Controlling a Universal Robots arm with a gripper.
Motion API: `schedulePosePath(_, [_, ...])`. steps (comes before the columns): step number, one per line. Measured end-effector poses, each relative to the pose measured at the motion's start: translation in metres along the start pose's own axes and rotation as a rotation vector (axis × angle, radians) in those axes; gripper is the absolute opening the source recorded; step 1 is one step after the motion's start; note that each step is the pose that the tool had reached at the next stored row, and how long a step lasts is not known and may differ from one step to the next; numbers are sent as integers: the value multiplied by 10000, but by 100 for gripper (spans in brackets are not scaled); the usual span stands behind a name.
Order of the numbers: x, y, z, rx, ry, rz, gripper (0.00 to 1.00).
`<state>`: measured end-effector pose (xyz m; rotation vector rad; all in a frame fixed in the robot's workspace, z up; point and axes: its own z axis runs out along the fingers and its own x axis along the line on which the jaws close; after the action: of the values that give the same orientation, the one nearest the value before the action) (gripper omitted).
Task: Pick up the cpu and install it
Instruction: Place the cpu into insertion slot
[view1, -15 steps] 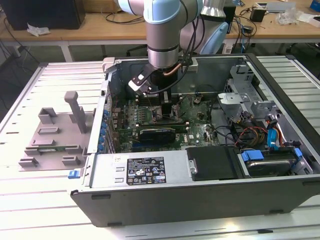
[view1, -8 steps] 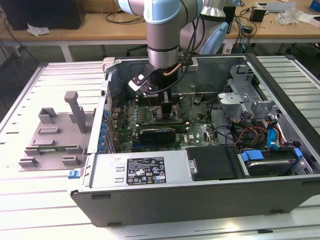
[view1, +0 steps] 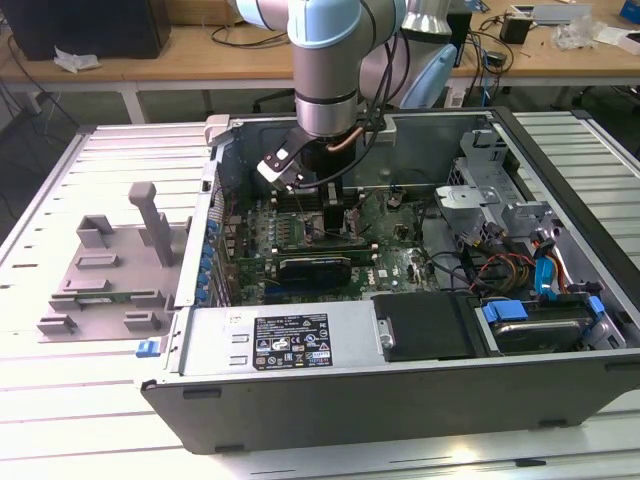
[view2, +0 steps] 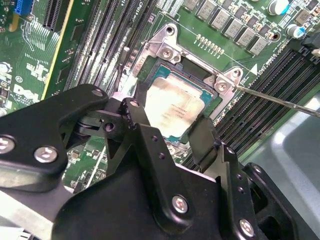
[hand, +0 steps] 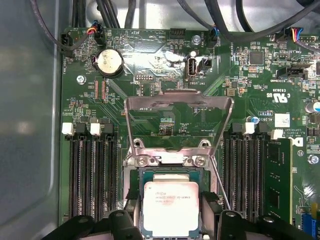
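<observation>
Two fingers (hand: 210, 212) of the gripper (hand: 171, 216) stand open on either side of the cpu (hand: 171, 207). In the first wrist view it lies flat within the socket (hand: 150, 173), silver top up; I cannot tell whether it is fully seated. Retaining frame (hand: 177, 101) is flipped up behind the socket, and its thin lever (hand: 220, 186) is swung out to one side. Step in hand looks like placement. Best to keep the chip level and its corners square to the socket walls, and let it settle under its own weight. No pushing, no sliding across the contacts, and keep the fingertips off the lever and frame. Containers: open computer case (view1: 400, 400) on the table (view1: 60, 430) holds the motherboard (hand: 165, 60), a power supply (view1: 290, 340) along its near wall, and cables (view1: 500, 268) toward the exterior view's right. Memory slots (hand: 92, 170) flank the socket, with one stick (hand: 278, 180) fitted. Arm (view1: 325, 60) reaches down into the case.
</observation>
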<state>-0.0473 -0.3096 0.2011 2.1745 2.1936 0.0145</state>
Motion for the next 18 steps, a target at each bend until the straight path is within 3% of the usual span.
schedulePosePath(2, [-1,2,-47,-2,4,0,60])
schedulePosePath(5, [-5,9,-184,-2,-16,-2,60])
schedulePosePath(7, [-6,10,-225,-2,-31,-2,60])
schedulePosePath(13, [-5,11,-235,-1,-58,-3,59])
schedulePosePath(14, [-5,11,-235,-1,-69,-3,40])
schedulePosePath(15, [-5,11,-235,-1,-79,-4,11])
schedulePosePath(18, [-24,10,-231,-2,-89,-4,11])
